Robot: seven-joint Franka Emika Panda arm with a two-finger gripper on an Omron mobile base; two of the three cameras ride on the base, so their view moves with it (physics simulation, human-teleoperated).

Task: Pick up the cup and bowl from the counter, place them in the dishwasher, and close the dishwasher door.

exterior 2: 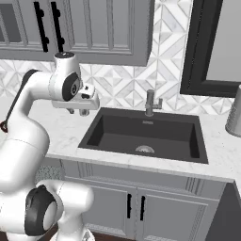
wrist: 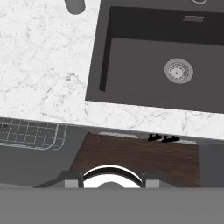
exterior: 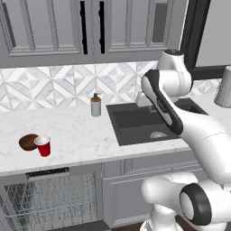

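Cup [exterior: 43,146] red, tapered, beside bowl [exterior: 28,142].

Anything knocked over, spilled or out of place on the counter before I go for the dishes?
Nothing stands out. The cup stands upright beside the bowl on the counter; the soap dispenser is upright by the sink.

You get even, bright rendered light with no glare; the sink [exterior 2: 146,134] basin stays dark, shadows are faint, and the pictures look slightly soft.
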